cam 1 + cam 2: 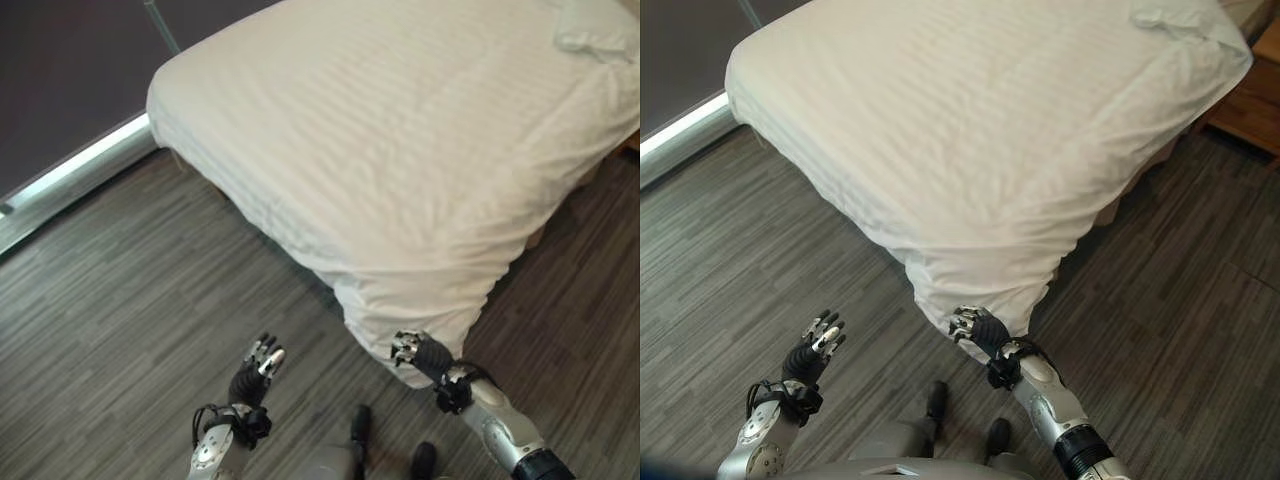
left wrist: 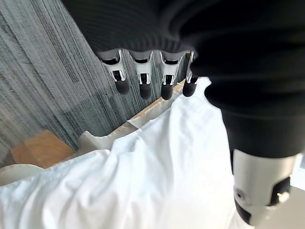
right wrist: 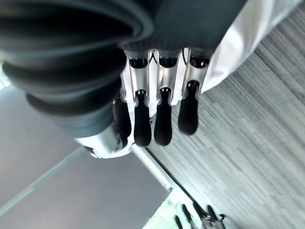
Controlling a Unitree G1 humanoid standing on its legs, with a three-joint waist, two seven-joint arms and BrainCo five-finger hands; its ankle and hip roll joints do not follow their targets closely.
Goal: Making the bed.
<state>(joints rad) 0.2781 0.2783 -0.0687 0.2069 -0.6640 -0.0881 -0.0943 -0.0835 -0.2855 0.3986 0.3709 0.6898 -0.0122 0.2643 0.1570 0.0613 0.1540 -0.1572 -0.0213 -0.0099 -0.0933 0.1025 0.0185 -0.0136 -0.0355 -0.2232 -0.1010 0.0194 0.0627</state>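
The bed's white striped duvet (image 1: 400, 140) lies spread over the mattress, and its near corner (image 1: 980, 285) hangs down toward me. My right hand (image 1: 418, 353) is at the bottom edge of that corner. Its fingers (image 3: 162, 119) are curled toward the thumb with no cloth between them, and the duvet (image 3: 248, 38) shows just beyond. My left hand (image 1: 258, 370) hovers over the floor left of the corner, apart from the bed, its fingers (image 2: 145, 83) relaxed and straight. A white pillow (image 1: 1175, 18) rests at the far right end of the bed.
A wooden nightstand (image 1: 1252, 90) stands at the bed's far right. A dark wall with a pale baseboard strip (image 1: 85, 165) runs along the left. Grey wood-grain floor (image 1: 130, 300) surrounds the bed's near sides.
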